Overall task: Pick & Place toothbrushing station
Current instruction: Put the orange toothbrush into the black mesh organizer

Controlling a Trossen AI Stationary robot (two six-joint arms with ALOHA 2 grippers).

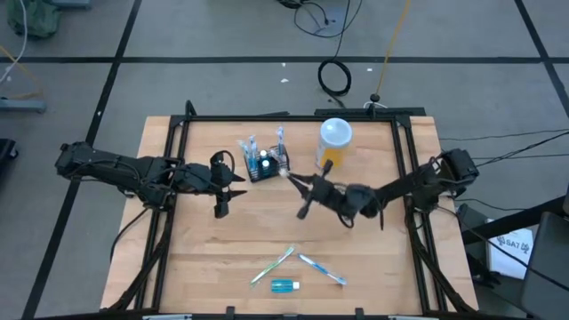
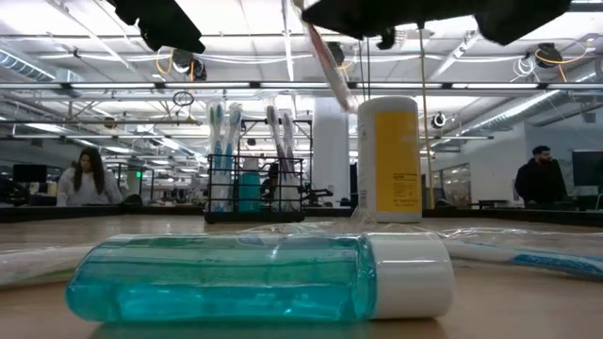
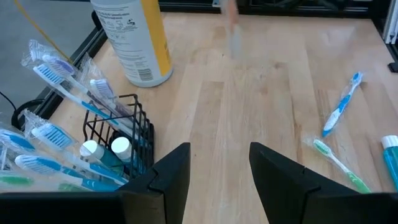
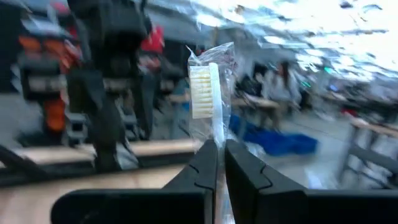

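Right wrist view: right tool [image 4: 221,155] is clamped on a wrapped toothbrush [image 4: 208,93]; only the blurred hall shows beyond its tip. Left tool [image 3: 219,171] waits, spread, empty. Crinkly wrap could snag crowded brushes, tipping the rack.

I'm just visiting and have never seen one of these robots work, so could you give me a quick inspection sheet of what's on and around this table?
Surface: wooden table, black frame.
Job's things: black rack holding wrapped toothbrushes and small bottles.
Clutter: two loose toothbrushes, a blue mouthwash bottle, a tall white-lidded container.
Grippers: right gripper shut on a wrapped toothbrush beside the rack; left gripper open, empty, near the rack.
Cables: black coil on the floor.
Surroundings: open hall, people in the background.
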